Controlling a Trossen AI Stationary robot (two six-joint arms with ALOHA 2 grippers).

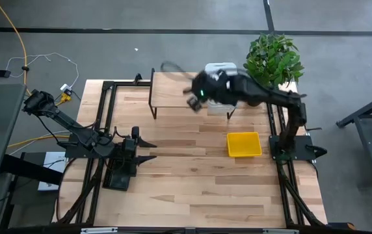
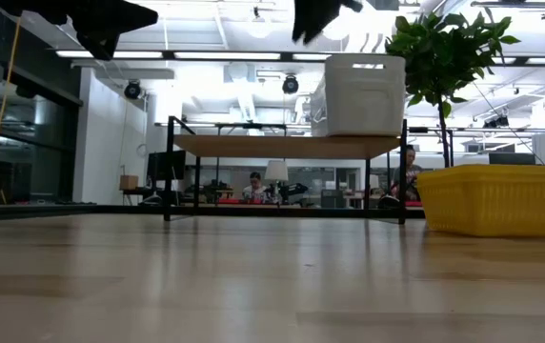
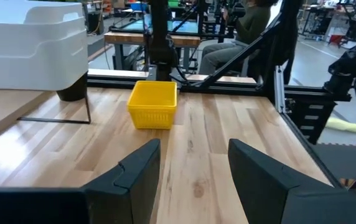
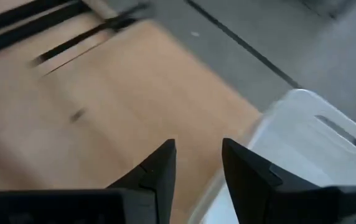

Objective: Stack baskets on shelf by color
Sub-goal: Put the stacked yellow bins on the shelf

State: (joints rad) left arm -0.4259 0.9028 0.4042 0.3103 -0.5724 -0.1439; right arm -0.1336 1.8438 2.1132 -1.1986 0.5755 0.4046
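Observation:
A stack of white baskets (image 1: 222, 68) stands on the right end of the shelf (image 1: 176, 91), by the table's far edge; the low view shows the stack (image 2: 360, 95) resting on the wooden top board (image 2: 287, 146). A yellow basket (image 1: 244, 144) sits on the table at the right, also seen from the left wrist (image 3: 153, 104). My right gripper (image 4: 198, 155) hovers open above the shelf board, just left of the white stack (image 4: 302, 155), holding nothing. My left gripper (image 3: 193, 155) waits open over the table's left side (image 1: 146, 149).
A potted plant (image 1: 274, 57) stands at the far right corner beside the shelf. Black frame rails (image 1: 105, 123) run along the table's left and right sides. Bare tabletop (image 1: 192, 188) lies in the middle and near part. People sit in the room beyond.

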